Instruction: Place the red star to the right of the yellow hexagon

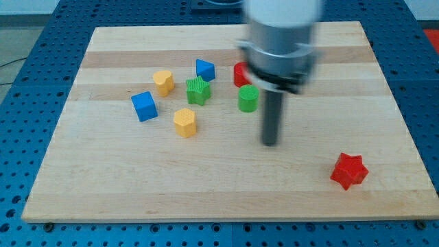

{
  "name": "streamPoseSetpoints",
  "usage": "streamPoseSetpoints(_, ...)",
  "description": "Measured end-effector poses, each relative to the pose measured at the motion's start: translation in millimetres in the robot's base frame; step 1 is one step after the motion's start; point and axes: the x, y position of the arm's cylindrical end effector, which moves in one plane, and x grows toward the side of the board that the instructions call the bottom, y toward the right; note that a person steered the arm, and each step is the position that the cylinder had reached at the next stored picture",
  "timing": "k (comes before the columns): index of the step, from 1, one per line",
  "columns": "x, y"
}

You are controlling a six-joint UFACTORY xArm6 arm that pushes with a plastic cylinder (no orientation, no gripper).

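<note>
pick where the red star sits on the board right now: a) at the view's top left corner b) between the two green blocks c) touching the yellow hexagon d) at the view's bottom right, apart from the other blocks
d: the red star lies alone near the view's bottom right, well away from the cluster that holds the yellow hexagon, with my tip between the two.

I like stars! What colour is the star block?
Red. The star sits near the camera view's bottom right.
</note>
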Motion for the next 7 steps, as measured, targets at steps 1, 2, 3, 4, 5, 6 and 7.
streamPoseSetpoints(1,0,123)
streamPoseSetpoints(2,60,168)
streamPoseSetpoints(3,76,112)
streamPoseSetpoints(4,23,49)
streamPoseSetpoints(5,-9,3)
streamPoseSetpoints(6,7,82)
streamPoseSetpoints(7,29,109)
